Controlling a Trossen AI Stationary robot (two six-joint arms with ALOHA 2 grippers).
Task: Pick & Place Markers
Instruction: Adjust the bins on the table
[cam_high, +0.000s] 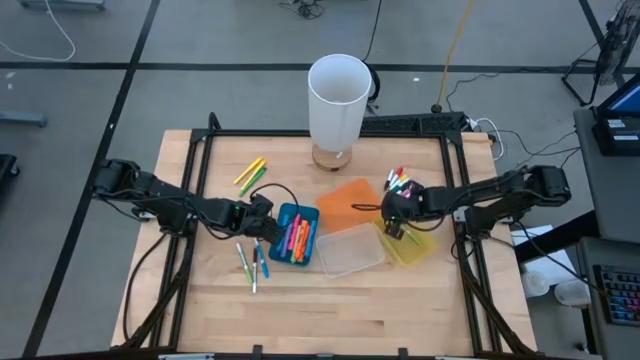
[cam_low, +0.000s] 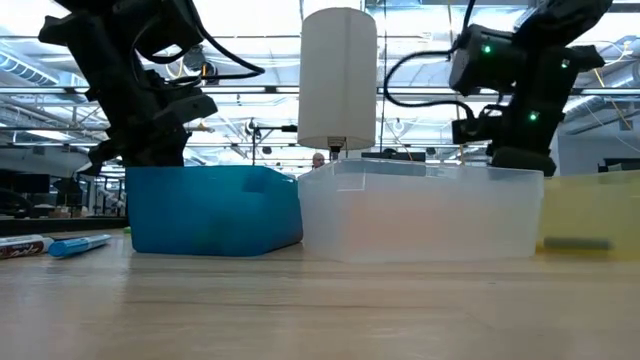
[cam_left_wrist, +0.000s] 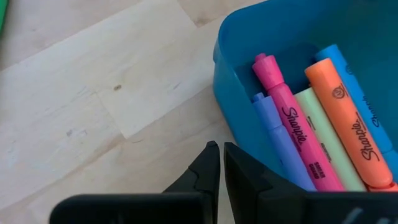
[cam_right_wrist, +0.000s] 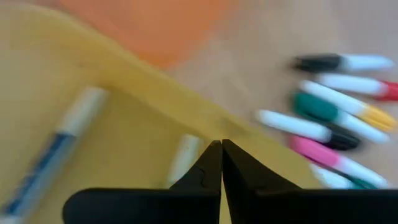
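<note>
Several highlighters (cam_left_wrist: 292, 124) lie in the blue bin (cam_high: 295, 233). My left gripper (cam_left_wrist: 221, 155) is shut and empty; it hangs over the bin's left wall (cam_left_wrist: 239, 124), pointing steeply down. My right gripper (cam_right_wrist: 221, 152) is also shut and empty, above the yellow bin's (cam_high: 412, 245) far wall (cam_right_wrist: 155, 87). Two white markers (cam_right_wrist: 56, 146) lie in that bin. Several white markers with coloured caps (cam_right_wrist: 336, 118) lie on the table just beyond it. Yellow and green markers (cam_high: 250, 172) lie far left, and a blue one lies to the left of the blue bin.
A clear bin (cam_high: 350, 250) stands between the blue and yellow bins, with an orange bin (cam_high: 350, 200) behind it. A tall white cylinder (cam_high: 338, 95) stands at the table's far edge. Bare wood runs along the near edge (cam_high: 330, 320).
</note>
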